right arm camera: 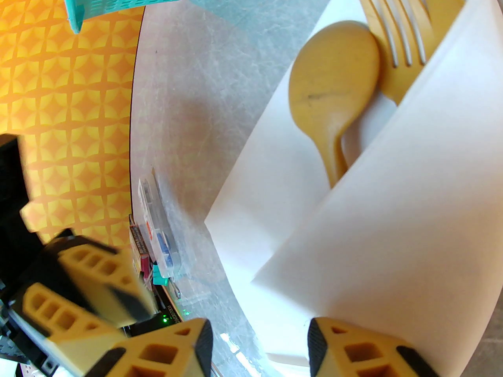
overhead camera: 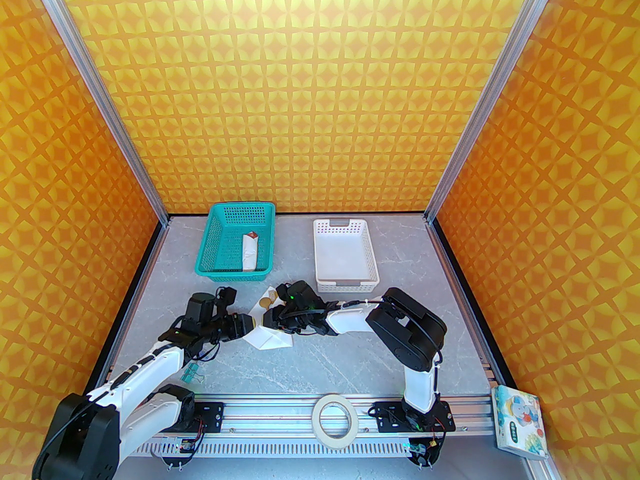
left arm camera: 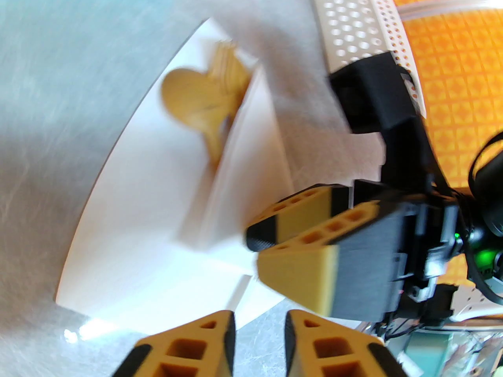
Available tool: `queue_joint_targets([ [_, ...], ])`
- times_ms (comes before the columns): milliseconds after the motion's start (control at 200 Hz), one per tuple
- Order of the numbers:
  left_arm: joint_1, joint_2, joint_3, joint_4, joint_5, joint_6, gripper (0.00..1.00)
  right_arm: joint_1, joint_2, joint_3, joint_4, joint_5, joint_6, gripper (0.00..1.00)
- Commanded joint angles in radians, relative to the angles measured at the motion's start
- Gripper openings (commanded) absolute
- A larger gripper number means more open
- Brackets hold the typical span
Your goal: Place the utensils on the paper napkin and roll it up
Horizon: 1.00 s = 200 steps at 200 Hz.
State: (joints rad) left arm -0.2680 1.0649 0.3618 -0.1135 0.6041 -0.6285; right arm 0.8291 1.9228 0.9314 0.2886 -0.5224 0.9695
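From above, we see the napkin (overhead camera: 270, 340) lying partly folded on the table (overhead camera: 350, 353), in front of the teal basket (overhead camera: 235, 243), which holds a white roll (overhead camera: 249, 253). The utensils (overhead camera: 268, 298) poke out at the napkin's far end. The left gripper (overhead camera: 251, 325) and right gripper (overhead camera: 272, 316) meet over the napkin from either side. A white basket (overhead camera: 345, 258) stands to the right.

In the left wrist view, our left gripper (left arm camera: 259, 340) has its jaws released, with bare table between them at the napkin's near edge. The blurred spoon (left arm camera: 192, 100) lies half under a raised fold. The right gripper's fingers (left arm camera: 306, 214) sit at that fold.

In the right wrist view, the right gripper (right arm camera: 257, 344) is also released, its fingers apart at the napkin's near edge. The spoon (right arm camera: 334, 88) and fork (right arm camera: 397, 26) lie side by side and touching on the napkin, their handles tucked under the folded flap.
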Motion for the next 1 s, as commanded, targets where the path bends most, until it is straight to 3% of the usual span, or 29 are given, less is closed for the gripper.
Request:
queue_joint_targets([
  [0,0.01,0.03,-0.018,0.093,0.067,-0.063,0.33,0.007,0.045,-0.021,-0.069,0.036,-0.008,0.48],
  [500,0.01,0.207,0.013,0.176,0.075,-0.059,0.43,0.007,0.043,-0.024,-0.09,0.051,-0.017,0.21],
  [995,0.009,0.318,0.056,0.215,0.072,-0.024,0.38,0.007,0.044,-0.018,-0.099,0.049,-0.025,0.16],
])
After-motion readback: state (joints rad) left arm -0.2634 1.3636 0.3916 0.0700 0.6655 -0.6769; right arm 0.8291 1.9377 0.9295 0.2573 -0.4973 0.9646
